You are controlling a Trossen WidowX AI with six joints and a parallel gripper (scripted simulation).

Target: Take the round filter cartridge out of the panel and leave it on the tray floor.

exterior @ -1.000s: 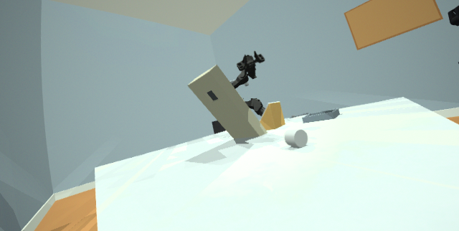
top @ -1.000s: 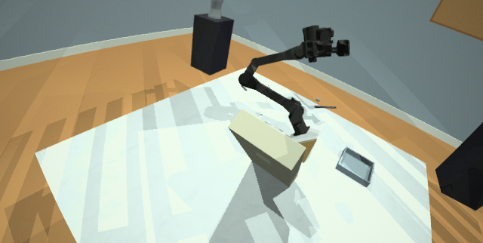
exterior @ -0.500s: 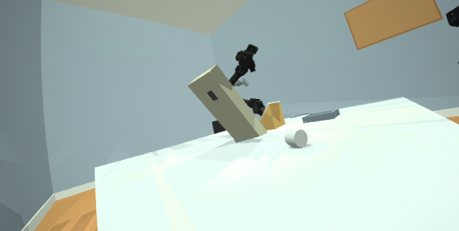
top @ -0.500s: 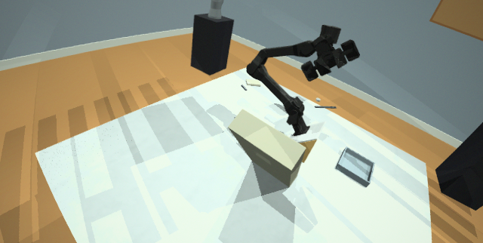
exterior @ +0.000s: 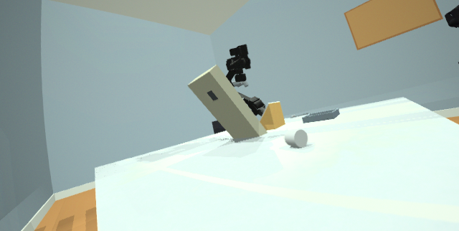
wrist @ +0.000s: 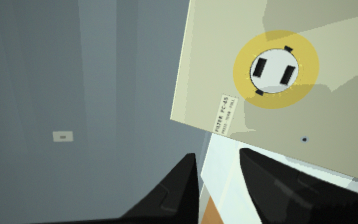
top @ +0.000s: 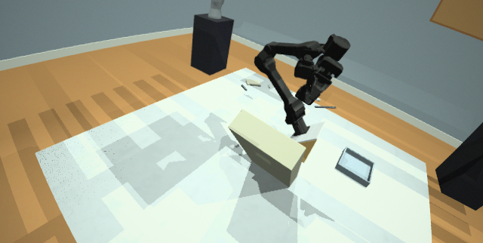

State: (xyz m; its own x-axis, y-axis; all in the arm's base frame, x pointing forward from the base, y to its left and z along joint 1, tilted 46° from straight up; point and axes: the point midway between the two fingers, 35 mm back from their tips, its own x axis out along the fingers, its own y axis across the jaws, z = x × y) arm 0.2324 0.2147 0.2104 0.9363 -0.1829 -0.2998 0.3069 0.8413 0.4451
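Filter cartridge (wrist: 274, 73) sits flush in the tilted service panel (wrist: 220, 60), pale round face ringed by a yellow collar (wrist: 307, 75); two dark narrow slots side by side on the face, two small black tabs at the rim. Nothing stands proud, so no outside edge to pinch. Judgement: the only purchase is the slots, one fingertip in each. The small label below the collar is too blurred to read for sure, but the tabs suggest a twist lock, so expect a press and turn before it pulls free. Looks like a rigid, light plastic plug; smooth face, likely slippery if gripped anywhere but the slots. Gripper (wrist: 219, 165) is off the panel's lower corner, well apart from the cartridge, fingers drawn narrow with nothing between them. Tray (top: 355, 166) lies on the counter (top: 189, 205) beside the panel.
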